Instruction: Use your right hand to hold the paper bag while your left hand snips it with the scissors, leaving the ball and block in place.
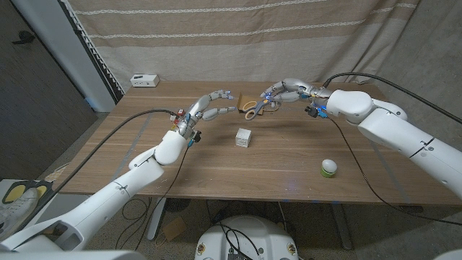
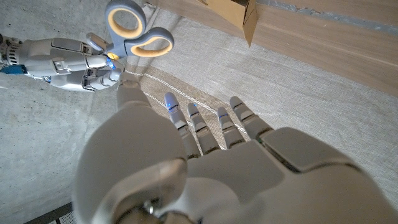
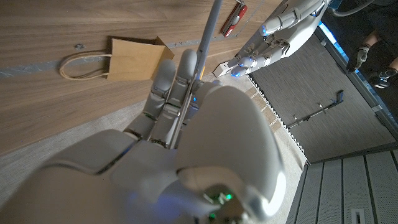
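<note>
My right hand holds the scissors above the table's far middle, their grey and orange handles pointing toward my left hand. That hand hovers a short gap away with its fingers spread and holds nothing. The brown paper bag lies flat on the wood just behind the scissors, its cord handle stretched out beside it. A white block sits nearer the middle. The white ball rests on a green base at the right front.
A small white box stands at the table's far left corner. A striped curtain hangs behind the far edge. Black cables run along both arms.
</note>
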`<action>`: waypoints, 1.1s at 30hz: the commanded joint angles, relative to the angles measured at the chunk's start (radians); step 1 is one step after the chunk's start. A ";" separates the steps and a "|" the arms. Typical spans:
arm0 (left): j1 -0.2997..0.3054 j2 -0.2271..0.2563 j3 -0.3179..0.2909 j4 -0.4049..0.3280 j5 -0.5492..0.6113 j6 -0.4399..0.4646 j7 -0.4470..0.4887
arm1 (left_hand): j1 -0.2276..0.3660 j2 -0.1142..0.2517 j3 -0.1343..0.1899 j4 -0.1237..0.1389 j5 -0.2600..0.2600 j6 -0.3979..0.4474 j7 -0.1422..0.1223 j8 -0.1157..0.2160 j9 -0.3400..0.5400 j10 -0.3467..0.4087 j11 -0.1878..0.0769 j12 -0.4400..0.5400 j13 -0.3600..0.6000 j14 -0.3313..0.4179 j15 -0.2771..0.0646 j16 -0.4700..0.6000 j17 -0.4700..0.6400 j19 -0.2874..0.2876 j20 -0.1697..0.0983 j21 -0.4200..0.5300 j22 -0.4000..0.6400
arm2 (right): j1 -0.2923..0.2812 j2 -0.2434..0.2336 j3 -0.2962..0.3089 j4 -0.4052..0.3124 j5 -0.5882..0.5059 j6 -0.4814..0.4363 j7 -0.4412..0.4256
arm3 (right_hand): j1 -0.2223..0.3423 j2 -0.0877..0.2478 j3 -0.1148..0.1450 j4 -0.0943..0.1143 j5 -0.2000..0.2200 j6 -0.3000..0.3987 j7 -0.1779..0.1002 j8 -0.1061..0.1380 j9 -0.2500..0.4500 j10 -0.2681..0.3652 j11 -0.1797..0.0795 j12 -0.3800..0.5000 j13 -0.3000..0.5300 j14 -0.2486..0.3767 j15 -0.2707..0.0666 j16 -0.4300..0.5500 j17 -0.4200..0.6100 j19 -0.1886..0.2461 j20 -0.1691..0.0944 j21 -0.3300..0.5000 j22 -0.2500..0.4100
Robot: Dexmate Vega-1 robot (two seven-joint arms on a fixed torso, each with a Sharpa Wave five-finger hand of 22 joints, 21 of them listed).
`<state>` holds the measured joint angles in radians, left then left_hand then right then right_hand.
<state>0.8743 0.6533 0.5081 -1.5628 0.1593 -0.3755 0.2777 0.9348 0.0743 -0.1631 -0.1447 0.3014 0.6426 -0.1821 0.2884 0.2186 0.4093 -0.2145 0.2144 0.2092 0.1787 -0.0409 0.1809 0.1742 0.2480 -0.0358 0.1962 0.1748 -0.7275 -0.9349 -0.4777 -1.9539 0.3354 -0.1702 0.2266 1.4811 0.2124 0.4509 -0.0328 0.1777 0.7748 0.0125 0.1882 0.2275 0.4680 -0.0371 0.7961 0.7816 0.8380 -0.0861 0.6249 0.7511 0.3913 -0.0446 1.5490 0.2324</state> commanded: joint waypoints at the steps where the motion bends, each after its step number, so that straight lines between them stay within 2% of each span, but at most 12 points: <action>1: -0.003 0.010 0.003 0.007 -0.010 -0.016 -0.021 | 0.009 0.005 0.004 0.001 -0.007 0.000 -0.001 -0.003 0.000 -0.007 0.001 0.000 0.001 -0.008 -0.176 -0.001 0.004 0.000 -0.147 -0.003 0.001 | 0.008 -0.005 -0.001 -0.022 -0.009 -0.017 0.006 | 0.010 0.000 -0.001 -0.002 0.004 0.002 0.002 0.000 0.002 0.005 0.002 -0.001 0.001 0.010 -0.138 0.005 0.002 0.007 -0.172 0.006 0.000; 20: -0.016 -0.002 0.015 0.019 0.000 -0.025 -0.029 | 0.017 0.012 0.009 0.004 -0.020 0.015 0.001 -0.002 0.000 -0.003 0.000 0.001 0.001 -0.011 -0.175 0.001 0.005 -0.002 -0.147 -0.003 0.001 | -0.005 -0.025 0.009 -0.061 -0.021 -0.022 0.001 | 0.012 -0.001 -0.003 -0.001 0.005 0.000 0.002 0.000 0.001 0.003 -0.001 -0.003 -0.001 0.010 -0.139 0.006 -0.002 0.007 -0.172 0.006 -0.002; 33: -0.017 -0.003 0.027 0.022 -0.003 -0.038 -0.048 | 0.021 0.016 0.012 0.006 -0.029 0.020 0.000 -0.004 -0.001 0.000 0.000 0.003 0.001 -0.011 -0.176 0.002 0.005 -0.004 -0.146 -0.003 0.001 | 0.012 -0.013 -0.005 -0.057 -0.027 -0.025 0.020 | 0.012 0.000 -0.004 0.000 0.005 -0.001 0.002 0.000 0.001 0.000 -0.001 -0.004 -0.002 0.010 -0.139 0.008 -0.005 0.006 -0.172 0.006 -0.003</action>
<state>0.8594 0.6523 0.5269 -1.5451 0.1578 -0.3999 0.2468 0.9466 0.0862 -0.1549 -0.1365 0.2772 0.6539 -0.1822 0.2885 0.2187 0.4062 -0.2177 0.2149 0.2094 0.1734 -0.0355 0.1810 0.1741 0.2480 -0.0358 0.1962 0.1721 -0.7310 -0.9554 -0.4712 -2.0090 0.3141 -0.1904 0.2319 1.4806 0.2119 0.4506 -0.0329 0.1778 0.7749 0.0124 0.1882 0.2277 0.4677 -0.0374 0.7960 0.7779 0.8361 -0.0879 0.6290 0.7448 0.3912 -0.0445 1.5490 0.2276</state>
